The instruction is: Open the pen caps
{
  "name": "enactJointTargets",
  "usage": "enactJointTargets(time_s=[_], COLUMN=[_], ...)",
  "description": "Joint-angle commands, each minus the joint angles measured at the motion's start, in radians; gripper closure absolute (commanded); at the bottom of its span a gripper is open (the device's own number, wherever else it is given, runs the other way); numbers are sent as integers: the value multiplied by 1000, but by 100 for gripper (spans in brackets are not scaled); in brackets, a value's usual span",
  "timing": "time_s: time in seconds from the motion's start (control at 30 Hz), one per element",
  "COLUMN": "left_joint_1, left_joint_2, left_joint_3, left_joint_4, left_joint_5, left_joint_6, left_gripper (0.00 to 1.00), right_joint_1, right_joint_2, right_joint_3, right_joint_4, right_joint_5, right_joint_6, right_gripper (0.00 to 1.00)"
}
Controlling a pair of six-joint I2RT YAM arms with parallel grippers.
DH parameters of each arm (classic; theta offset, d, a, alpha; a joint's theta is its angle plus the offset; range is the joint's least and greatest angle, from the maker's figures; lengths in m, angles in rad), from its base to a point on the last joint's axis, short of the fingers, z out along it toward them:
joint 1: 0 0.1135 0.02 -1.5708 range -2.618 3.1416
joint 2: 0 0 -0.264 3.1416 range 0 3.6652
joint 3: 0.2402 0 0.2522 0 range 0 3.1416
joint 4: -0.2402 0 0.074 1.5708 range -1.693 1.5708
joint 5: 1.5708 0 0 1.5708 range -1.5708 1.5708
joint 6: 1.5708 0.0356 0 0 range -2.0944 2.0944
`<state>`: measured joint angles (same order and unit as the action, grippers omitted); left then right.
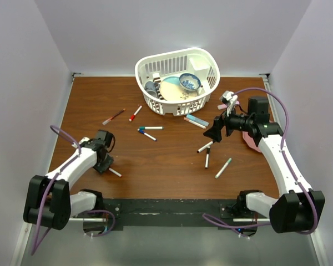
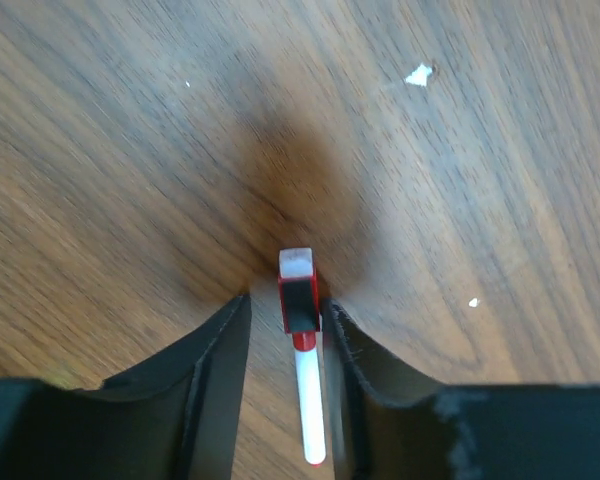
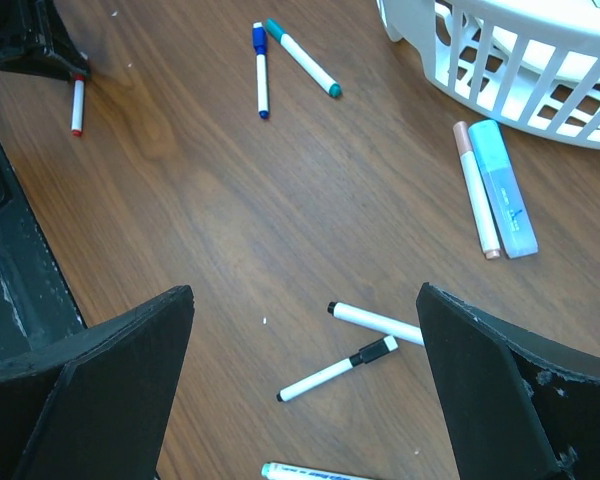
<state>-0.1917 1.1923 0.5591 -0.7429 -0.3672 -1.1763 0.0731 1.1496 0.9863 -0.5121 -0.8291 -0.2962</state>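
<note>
Checked in on the rig here. The left gripper [image 2: 286,300] was down low over the table [image 2: 130,150], jaws partway in and straddling the red marker [image 2: 309,410]. On the left wrist cam the red cap [image 2: 300,302] sat right between the fingertips, with the white barrel running back toward the wrist. One finger [image 2: 360,370] looked to be right up against the cap, but I could see a sliver of wood between the cap and the other finger [image 2: 215,360]. So I wouldn't call it clamped, just close around it.

The right gripper [image 1: 216,132] hung above the table near the white basket [image 1: 202,97], jaws spread wide with nothing between them. Its wrist cam looked down on two black markers [image 3: 325,380] lying just beside each other, and the black cap [image 3: 375,351] was on one of them. Further out, a blue marker [image 3: 262,85] and a teal marker [image 3: 310,65] made a V. The blue cap [image 3: 259,38] and teal cap [image 3: 275,27] almost met at the point. A pinkish marker [image 3: 475,185] lay alongside a light blue highlighter [image 3: 505,195] just by the basket.

Every cap I could make out was on its pen
</note>
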Motion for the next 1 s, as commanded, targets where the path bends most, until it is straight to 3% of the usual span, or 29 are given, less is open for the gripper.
enactJointTargets(time_s=[0.0, 0.07, 0.23, 0.37, 0.43, 0.5, 0.53, 0.67, 0.7, 0.77, 0.9, 0.97], left_joint_1=[29, 29, 29, 28, 28, 24, 23, -47, -72, -158, -294, -354], left_joint_2=[32, 33, -19, -127, -210, -291, -318, -421, -421, -405, -343, -288], left_joint_3=[-11, -21, -31, -36, -44, -74, -89, -246, -263, -283, -306, -312], left_joint_4=[76, 79, 85, 180, 281, 432, 494, 914, 1048, 1149, 1403, 1476], left_joint_5=[-39, -48, -41, 69, 190, 301, 421, 654, 669, 654, 559, 534], left_joint_6=[-19, -29, -31, 99, 203, 312, 338, 331, 304, 291, 251, 230], left_gripper=[66, 75, 82, 93, 100, 100, 100, 100, 100, 100, 100, 100], right_joint_1=[4, 4, 4, 5, 16, 60, 85, 226, 281, 330, 431, 445], right_joint_2=[12, 18, 24, 6, 1, 16, 28, 113, 158, 194, 194, 168], right_joint_3=[17, 15, 9, -14, -44, -54, -52, -15, 4, 20, -84, -130], right_joint_4=[4, 6, 6, 32, 87, 121, 122, 95, 95, 102, 383, 476], right_joint_5=[-4, -7, -33, -157, -251, -289, -292, -278, -265, -208, -67, -7], right_joint_6=[0, 0, -4, 6, 49, 75, 81, 69, 83, 109, 453, 526], right_gripper=[1, 1, 1, 1, 1, 1, 1, 1, 1, 1, 1, 1])
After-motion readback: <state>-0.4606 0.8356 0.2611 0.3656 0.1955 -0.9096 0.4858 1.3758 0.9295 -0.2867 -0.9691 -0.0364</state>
